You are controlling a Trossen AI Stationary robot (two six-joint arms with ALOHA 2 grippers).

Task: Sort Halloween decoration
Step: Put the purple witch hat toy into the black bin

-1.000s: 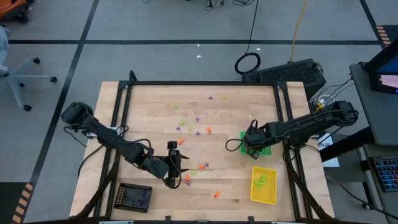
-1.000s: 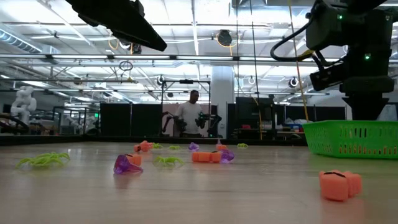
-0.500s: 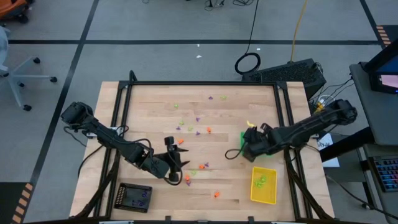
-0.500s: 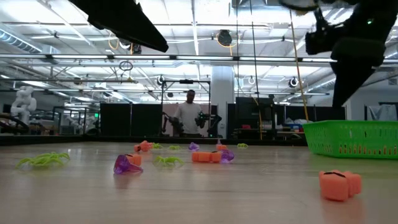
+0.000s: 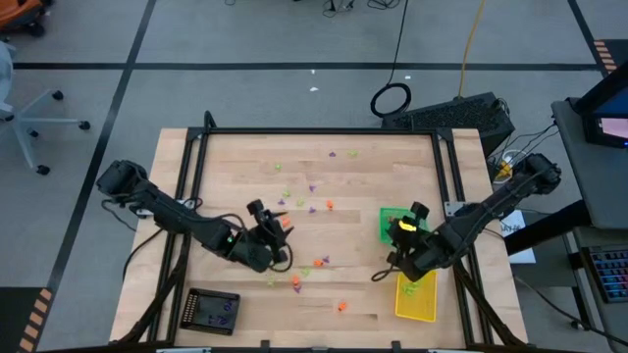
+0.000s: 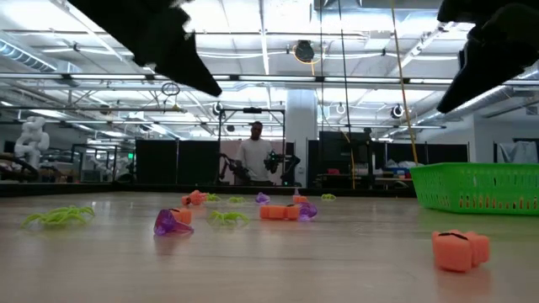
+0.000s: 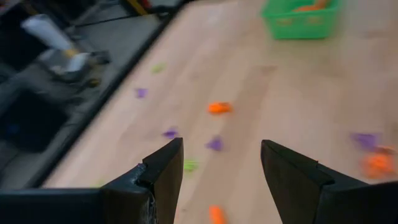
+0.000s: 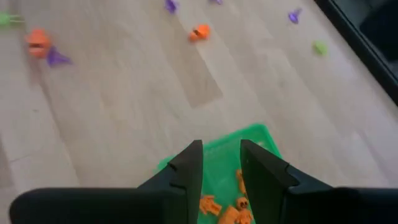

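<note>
We find the bench (image 5: 245, 162) to be a pale wood-grain slab framed by dark metal rails. The Halloween decoration (image 5: 312, 208) lies scattered loose over its middle: tiny moulded plastic trinkets in orange, purple and lime green. In the low view we note a blocky orange piece (image 6: 459, 249) nearest the camera, a faceted translucent purple piece (image 6: 172, 222) and a spindly, many-legged lime piece (image 6: 59, 216) lying flat on the wood.

The left hand (image 5: 267, 224) hangs over the middle of the bench among the scattered pieces. Its two dark, wedge-shaped fingers (image 7: 163, 171) stand wide apart with nothing between them.

The right hand (image 5: 404, 257) hangs between the green tray (image 5: 391, 221) and the yellow tray (image 5: 416, 296), over their adjoining ends. Its fingers (image 8: 186, 166) stand a narrow gap apart, and we see nothing held in that gap. The green tray is a rectangular basket with slotted mesh walls; orange trinkets (image 8: 225, 209) lie inside it. The yellow tray is smooth-walled and holds lime pieces (image 5: 412, 285). A black tray (image 5: 212, 311) sits at the near left corner with purple pieces inside.

A person (image 6: 255, 155) stands in the room beyond.
</note>
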